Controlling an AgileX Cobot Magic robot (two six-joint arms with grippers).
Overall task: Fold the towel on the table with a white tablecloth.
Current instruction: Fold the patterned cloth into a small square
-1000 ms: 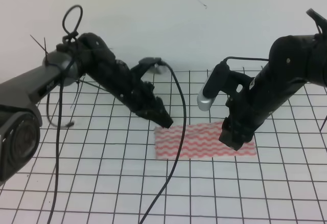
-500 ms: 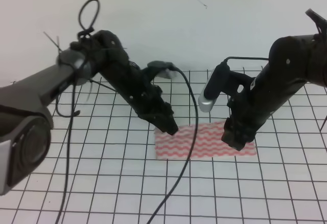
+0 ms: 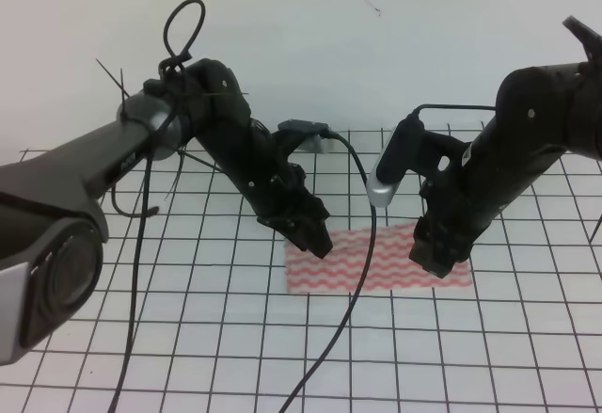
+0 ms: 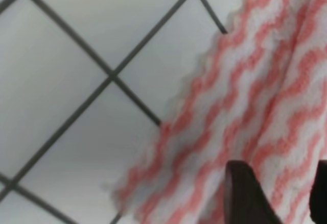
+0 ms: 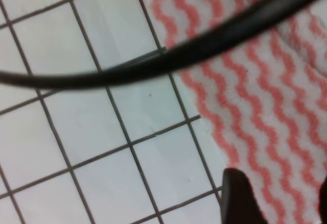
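Left gripper (image 3: pixel 315 241) sits low over the back-left end of the towel (image 3: pixel 376 261). The left wrist view shows one dark fingertip (image 4: pixel 245 193) over the striped cloth and a second at the frame edge, with cloth showing in the gap, so the jaws look spread and hold nothing. Contact with the cloth cannot be told.

Right gripper (image 3: pixel 435 264) is low over the right part of the towel. The right wrist view shows a dark fingertip (image 5: pixel 237 196) at the bottom and a sliver of another at the right edge, with striped cloth between them. That looks spread too, with nothing pinched.

The towel lies flat as a rectangle on the table with a white tablecloth (image 3: pixel 188 338), near the middle and toward the back, long side running left to right. No layer is visibly lifted.

The two arms come in from opposite sides so that each one can take one end. Judged from this, the step in hand is approach before a grasp and the fold has not begun here.

A black cable (image 3: pixel 353 281) hangs from the left arm across the towel's middle. It also crosses the right wrist view and could drag or snag the cloth.
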